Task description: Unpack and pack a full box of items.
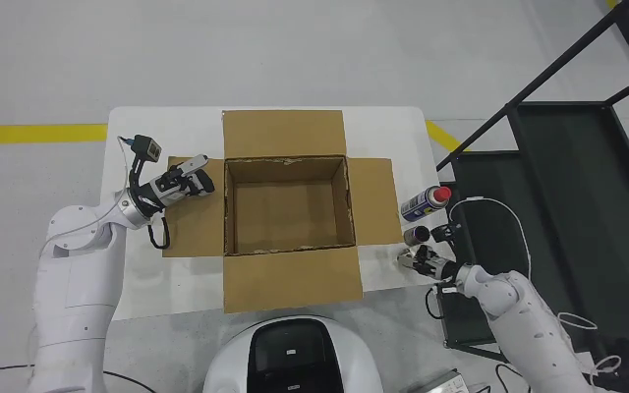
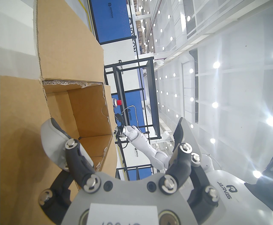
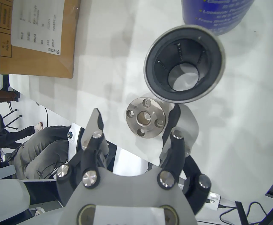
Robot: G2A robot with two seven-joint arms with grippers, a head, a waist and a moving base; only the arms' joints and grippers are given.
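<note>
left gripper (image 2: 116, 127): wide open, empty, over cardboard box (image 1: 285, 133) left flap
right gripper (image 3: 136, 114): wide open, flanged bushing (image 3: 145, 117) between jaws

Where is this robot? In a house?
Not a house; it looks like a big factory or warehouse hall: a high ceiling with rows of lights, a yellow floor line, and a black metal rack.

Spray can (image 3: 215, 15) runs off R-wrist view's edge — box flap (image 3: 69, 42) cropped too, label (image 3: 36, 25) print too small to read.
</note>
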